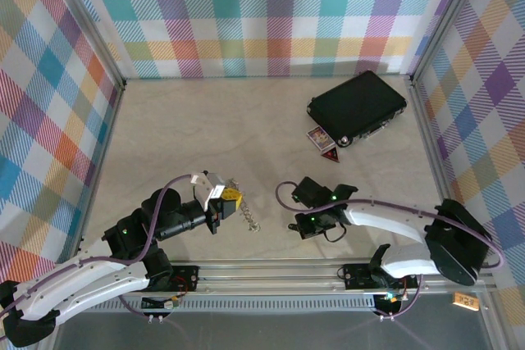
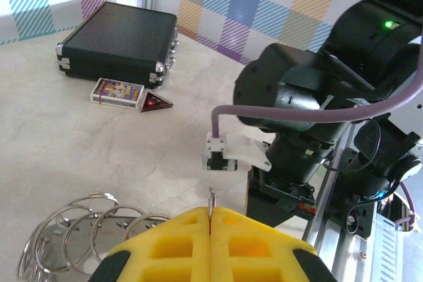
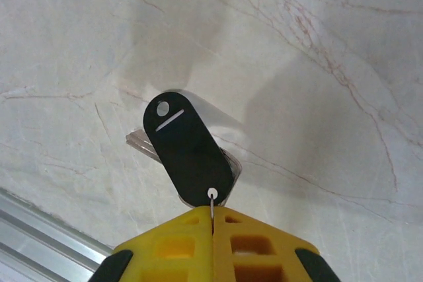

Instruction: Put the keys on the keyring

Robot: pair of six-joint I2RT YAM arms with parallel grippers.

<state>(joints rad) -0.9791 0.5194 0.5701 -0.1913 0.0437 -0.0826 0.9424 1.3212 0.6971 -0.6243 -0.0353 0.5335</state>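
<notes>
Left fingers [image 2: 165,246]: pressing fully together, pinching a thin wire of the keyring [image 2: 86,232], whose silvery loops are hanging just beside them.
Right fingers [image 3: 178,249]: squeezing shut on the thin ring through the key's black tag.
Key: black tag pointing away from the fingertips, over the pale desk [image 3: 317,51].

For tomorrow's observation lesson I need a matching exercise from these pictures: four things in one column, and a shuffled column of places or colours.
Things:
1 key
2 keyring
3 case
4 card box

Matches:
A silvery coils, at left claw
B black, closed, far right
C black tag, ring pinched in right claw
D colourful, beside the case

Pairs: 1-C, 2-A, 3-B, 4-D
</notes>
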